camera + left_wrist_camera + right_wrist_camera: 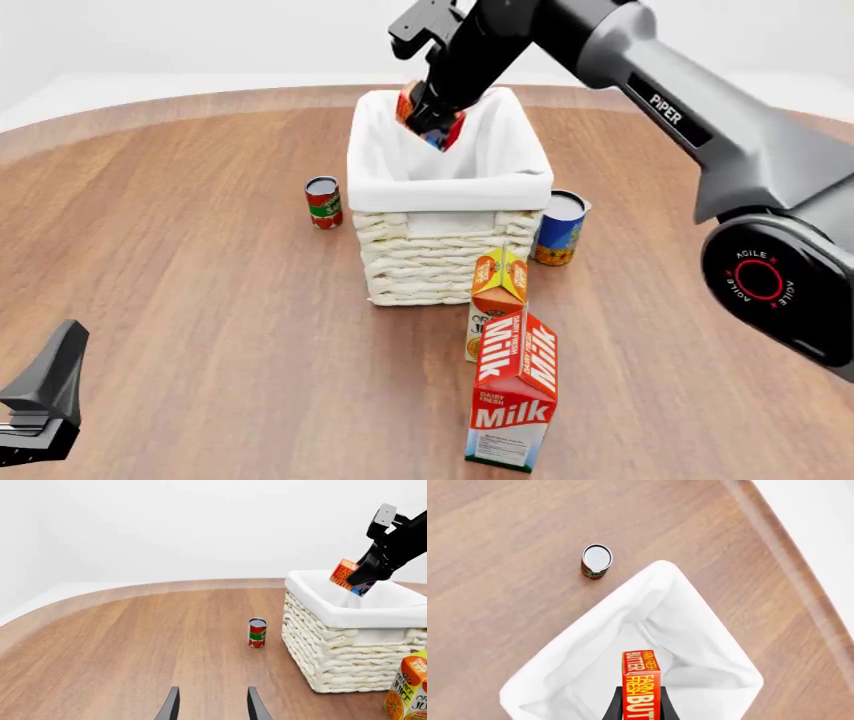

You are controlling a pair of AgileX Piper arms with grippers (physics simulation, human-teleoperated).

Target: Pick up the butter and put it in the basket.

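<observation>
Meanwhile, far to the left of the large cream woven wicker basket (447,255) with its white cloth liner, the left gripper (211,706) sits low over the brown wooden table (187,280) with its two dark fingers spread apart and nothing between them; it looks parked out of the way so the other arm has room. Just left of the basket, apart from its wall, stands a small red-and-green tin can (323,202), upright. Over the basket's far half hangs the right gripper (430,112), pinching the small flat red-orange butter box (412,103) with yellow lettering. The box is tilted, blue end down, above the liner and not touching it, a hold that suits dropping it straight in. In the right wrist view the basket's white interior shows no contents, though its floor is partly hidden by the box. In front of the basket stand an orange-yellow juice carton (498,290) and a tall red-and-white milk carton (514,395); at its right front corner stands a blue-and-yellow tin can (561,229).
</observation>
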